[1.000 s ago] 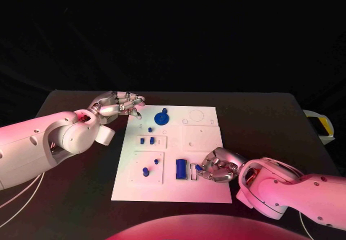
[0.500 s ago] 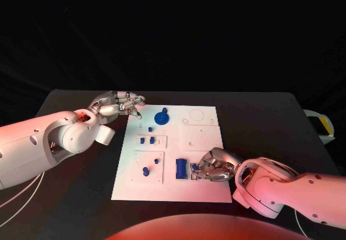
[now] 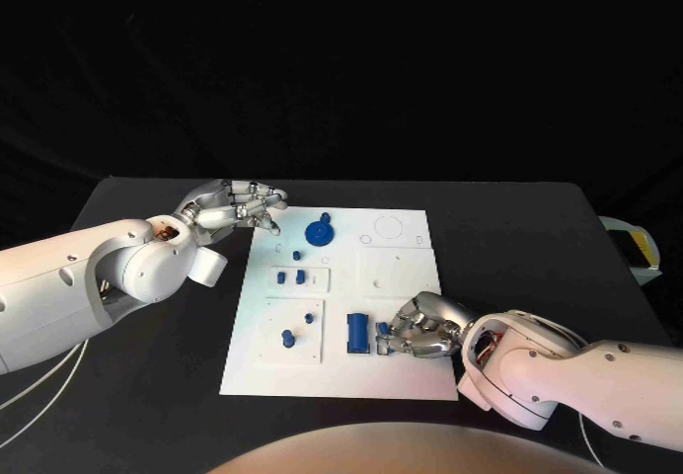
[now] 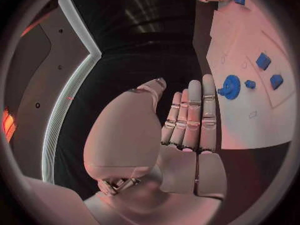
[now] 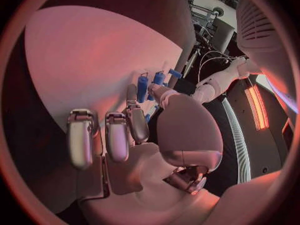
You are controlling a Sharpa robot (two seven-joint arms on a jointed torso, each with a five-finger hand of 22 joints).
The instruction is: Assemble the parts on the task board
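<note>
right hand [image 3: 416,330]: sitting at the near right part of the task board [image 3: 406,380], fingers curled down, fingertips pinching a small blue part [image 3: 384,339] right beside the long blue block; the right wrist view is showing that hand [image 5: 140,135] reaching to blue pieces at its fingertips
long blue block [image 3: 357,334]: lying on the near half of the board just left of the right hand, long axis running near-to-far, ends pointing toward the robot and away from it
small blue part: standing between the block and the right hand's fingers, touching the fingers; cannot tell its exact shape or which way it is pointing
near left blue pieces: a rounded one [image 3: 287,339] and a smaller one [image 3: 309,319] sitting in the raised near left panel, apart from each other
middle blue pieces: two small ones [image 3: 290,277] sitting side by side in the panel further back, a tiny one [image 3: 298,256] just beyond them
blue gear [image 3: 322,233]: lying flat at the far part of the board, round face up, a short stub sticking out at its far edge; it is also showing in the left wrist view [image 4: 230,87]
task board: white plate lying flat on the black surface [image 3: 541,237], long axis running near-to-far
left hand [image 3: 235,206]: hovering at the far left corner of the board, fingers bent and close together, holding nothing; the left wrist view is showing the fingers [image 4: 190,115] laid side by side, empty, with the gear just beyond the tips
</note>
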